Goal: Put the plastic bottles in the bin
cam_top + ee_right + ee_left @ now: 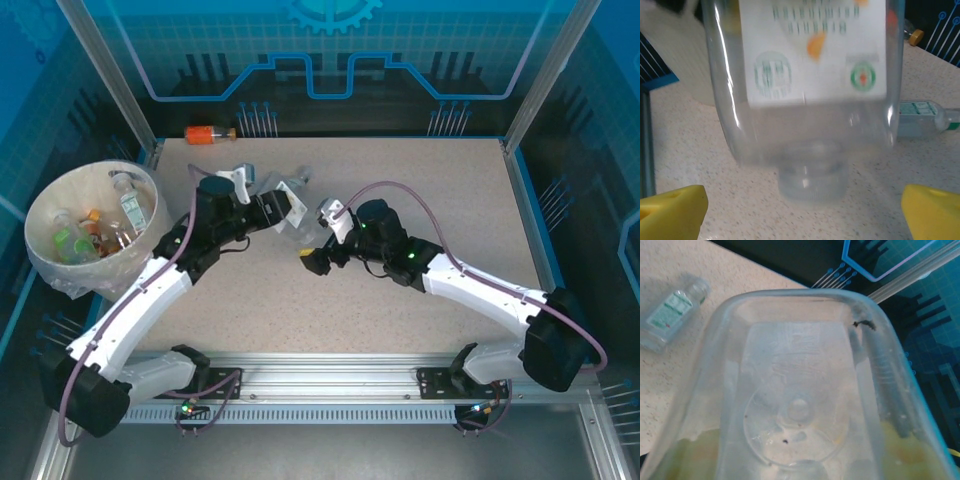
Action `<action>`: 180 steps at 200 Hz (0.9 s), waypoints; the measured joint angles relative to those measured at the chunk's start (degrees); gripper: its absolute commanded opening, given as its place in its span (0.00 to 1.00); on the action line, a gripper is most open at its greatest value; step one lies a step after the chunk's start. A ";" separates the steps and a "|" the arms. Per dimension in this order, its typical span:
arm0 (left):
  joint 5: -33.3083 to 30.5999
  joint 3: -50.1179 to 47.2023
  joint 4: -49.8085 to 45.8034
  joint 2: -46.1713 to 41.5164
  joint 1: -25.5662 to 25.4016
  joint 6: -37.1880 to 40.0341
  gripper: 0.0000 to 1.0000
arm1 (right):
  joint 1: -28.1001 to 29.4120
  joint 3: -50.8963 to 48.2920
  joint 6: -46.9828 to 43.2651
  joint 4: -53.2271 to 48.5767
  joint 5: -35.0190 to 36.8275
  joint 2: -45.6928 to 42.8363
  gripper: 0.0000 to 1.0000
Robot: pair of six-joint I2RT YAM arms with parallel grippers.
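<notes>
Top view: bin (92, 166) at the left edge of the table (450, 200), liner folded over its rim; inside it we see several bottles (125, 205), mostly clear with green and orange touches, lying loose, with room to spare. Orange bottle (210, 133) on its side at the far edge, well apart from both arms. Left gripper (288, 212) mid-table, clear bottle (296, 228) at its tip; right gripper (312, 258) just beside, on the near side.

Left wrist view: clear bottle close across the lens, empty, a dark speck on its wall; yellow shows through it low on both sides, so we judge the left fingers clamped on it. Green-label bottle (672, 312) on the table beyond, apart.

Right wrist view: clear bottle with its neck toward the lens, white label upside down; yellow fingertips (670, 207) wide apart on either side, gripping nothing; green-label bottle near, at the right.

Step in hand, as we judge it: carry the clear bottle to the bin. The plastic looks thin and slick, so we advise a firm grip that does not crush; a lift above rim and liner; release over the middle; the right arm drawn clear first, to avoid a knock.
</notes>
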 measured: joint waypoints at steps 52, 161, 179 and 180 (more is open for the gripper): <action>-4.92 11.89 -8.55 -2.75 0.68 5.95 0.48 | -0.07 1.29 -6.25 -5.27 1.81 -0.59 1.00; -26.21 24.52 -15.15 -8.17 9.33 22.38 0.47 | -5.77 1.29 0.31 -4.17 7.39 -0.61 1.00; -27.96 24.52 -14.78 -8.50 14.36 23.58 0.46 | -6.32 1.53 0.70 -4.57 8.04 -0.61 1.00; -28.09 24.52 -14.78 -8.50 14.88 23.74 0.46 | -6.34 1.53 0.70 -4.59 8.07 -0.61 1.00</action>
